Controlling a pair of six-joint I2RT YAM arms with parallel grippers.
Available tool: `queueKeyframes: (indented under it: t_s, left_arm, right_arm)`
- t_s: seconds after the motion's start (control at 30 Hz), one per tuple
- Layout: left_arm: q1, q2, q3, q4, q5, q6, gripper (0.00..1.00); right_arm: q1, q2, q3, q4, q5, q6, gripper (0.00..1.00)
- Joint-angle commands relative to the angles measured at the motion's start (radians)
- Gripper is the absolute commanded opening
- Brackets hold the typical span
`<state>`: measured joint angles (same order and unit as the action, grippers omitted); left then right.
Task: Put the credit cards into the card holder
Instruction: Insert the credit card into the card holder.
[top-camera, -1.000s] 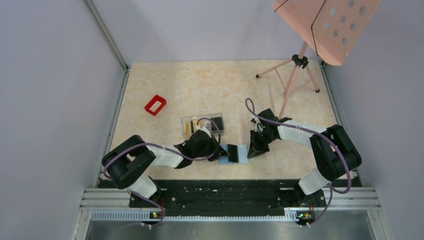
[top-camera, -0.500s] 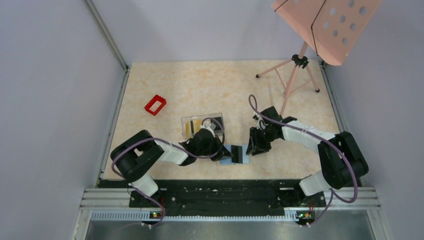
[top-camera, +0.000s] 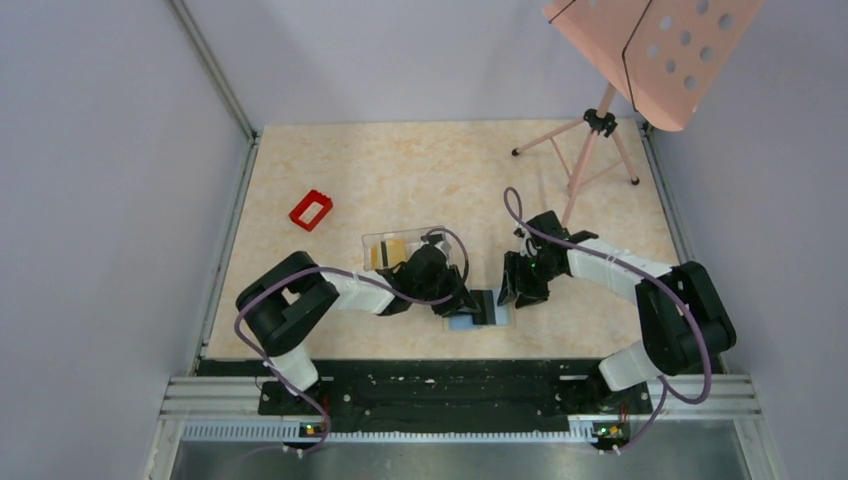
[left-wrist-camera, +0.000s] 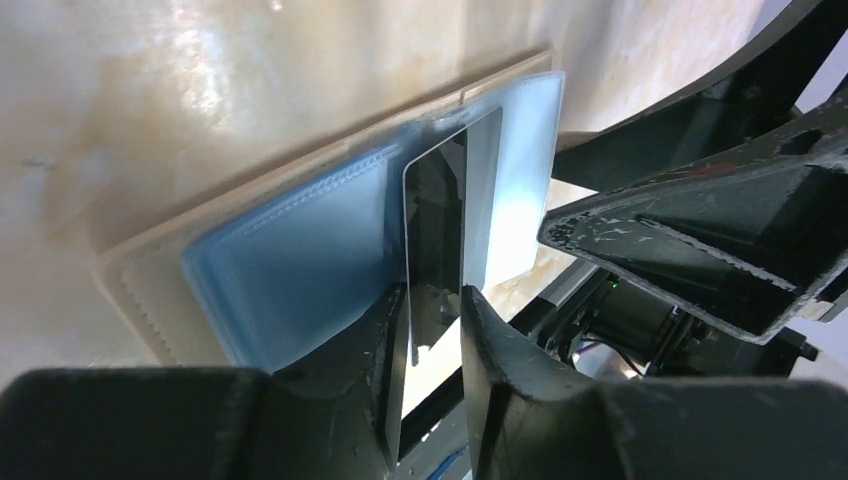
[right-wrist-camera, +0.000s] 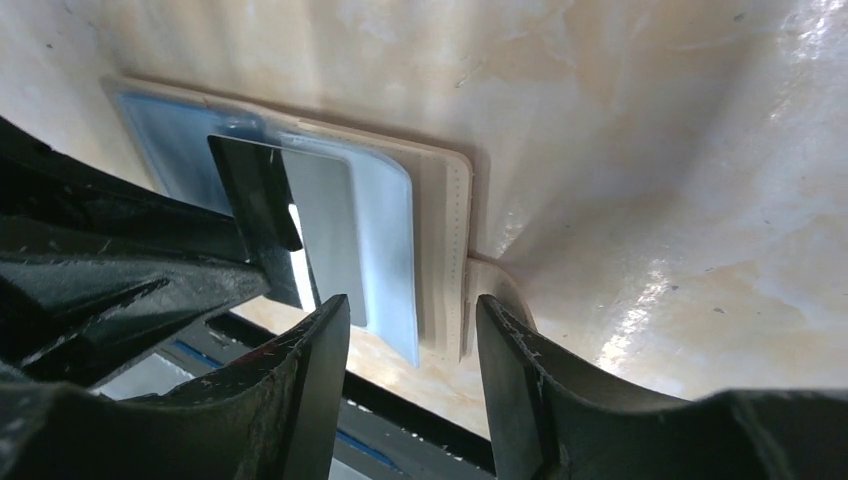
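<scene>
Watching from above, we had the wallet lying open at six o'clock on the table, blue lining up, right at the near edge between the two arms. A black card stood tilted on it, its far end tucked against the lining and its near end up between the fingers of the left gripper. Those fingers flanked the card closely, but we could not tell whether they pinched it or merely stood beside it. The right gripper hung spread at three o'clock of the wallet, with the tan edge in its gap and nothing clamped.

We judged the card stiff, thin and slick: best taken by its short free end, flat faces between the pads, and slid along the lining rather than pushed down. The wallet looked light and floppy, so it would skate unless its edge was pinned.

Other things around: a clear box at ten o'clock of the wallet with a yellow card inside, a red frame farther out the same way, and a pink stand off at one o'clock. What crowded us most were the two grippers themselves, nearly nose to nose over the wallet.
</scene>
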<state>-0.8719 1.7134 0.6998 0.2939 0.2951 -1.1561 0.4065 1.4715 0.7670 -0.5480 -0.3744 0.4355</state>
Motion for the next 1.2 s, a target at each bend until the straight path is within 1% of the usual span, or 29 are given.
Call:
queueKeyframes:
  t_s: [0.0, 0.03, 0.2, 0.47, 0.57, 0.67, 0.77, 0.93, 1.1, 1.17]
  left_arm:
    - [-0.016, 0.038, 0.093, -0.109, 0.021, 0.068, 0.39]
    - [-0.018, 0.047, 0.114, -0.126, 0.025, 0.078, 0.43]
    - [-0.031, 0.113, 0.209, -0.187, 0.059, 0.114, 0.47]
    - [-0.054, 0.176, 0.304, -0.190, 0.133, 0.158, 0.48]
    - [-0.055, 0.140, 0.287, -0.199, 0.114, 0.168, 0.50]
    - [-0.055, 0.086, 0.277, -0.262, 0.054, 0.197, 0.54]
    - [-0.052, 0.025, 0.255, -0.322, 0.010, 0.215, 0.56]
    - [-0.041, -0.043, 0.206, -0.317, -0.009, 0.209, 0.58]
    - [-0.019, -0.098, 0.159, -0.310, -0.015, 0.197, 0.59]
    - [-0.009, -0.119, 0.132, -0.308, -0.019, 0.190, 0.56]
  right_arm:
    - [-0.013, 0.026, 0.004, -0.007, 0.019, -0.024, 0.50]
    - [-0.013, 0.030, 0.000, -0.004, 0.015, -0.024, 0.50]
    - [-0.018, 0.047, 0.000, 0.007, -0.008, -0.030, 0.50]
    - [-0.018, 0.037, -0.001, 0.021, -0.058, -0.033, 0.47]
    - [-0.019, 0.017, 0.008, 0.009, -0.052, -0.040, 0.48]
    - [-0.018, -0.001, 0.030, -0.018, -0.037, -0.053, 0.50]
    - [-0.019, -0.022, 0.062, -0.062, -0.002, -0.073, 0.58]
    - [-0.018, -0.058, 0.125, -0.124, 0.040, -0.108, 0.67]
    - [-0.011, -0.074, 0.168, -0.141, -0.001, -0.108, 0.66]
    - [0.007, -0.068, 0.183, -0.140, -0.016, -0.101, 0.61]
